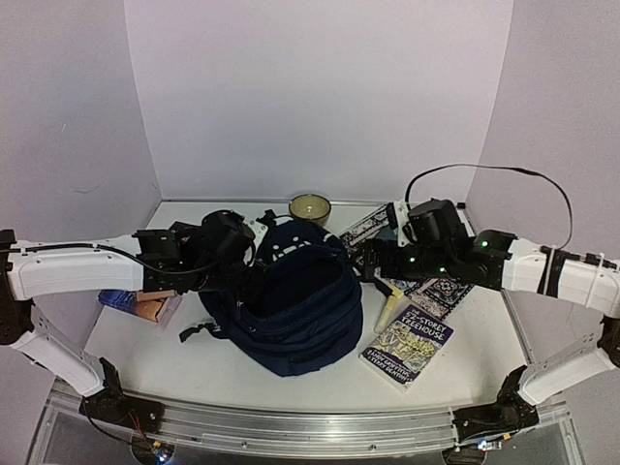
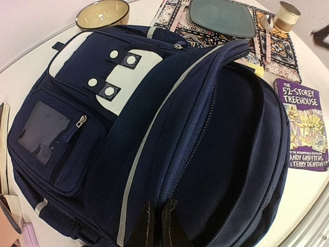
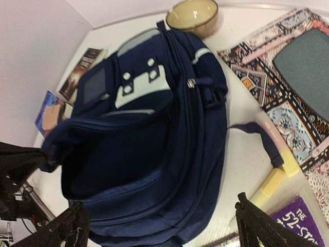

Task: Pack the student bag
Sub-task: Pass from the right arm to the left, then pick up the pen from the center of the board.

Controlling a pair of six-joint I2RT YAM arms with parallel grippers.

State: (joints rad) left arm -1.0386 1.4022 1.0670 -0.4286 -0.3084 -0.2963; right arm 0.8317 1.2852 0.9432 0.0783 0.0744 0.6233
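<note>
The student bag point(image 1: 300, 310) is a large navy backpack with a white patch. It lies mid-table with its main compartment unzipped and gaping. My left gripper point(image 1: 255, 274) is at the bag's left side. In the left wrist view the gripper point(image 2: 160, 218) is shut on the rim of the bag point(image 2: 103, 103) beside the zipper and holds the opening up. My right gripper point(image 1: 373, 263) is at the bag's right side. In the right wrist view the gripper point(image 3: 164, 226) is open wide and empty, above the lower edge of the bag point(image 3: 154, 128).
A beige bowl point(image 1: 310, 206) stands behind the bag. A patterned placemat point(image 1: 441, 289) with a teal plate point(image 2: 221, 15) and a cup point(image 2: 285, 15) lies at the right. A purple Treehouse book point(image 1: 409, 347) and a yellow highlighter point(image 3: 270, 188) lie right of the bag. Books point(image 1: 140, 305) lie at the left.
</note>
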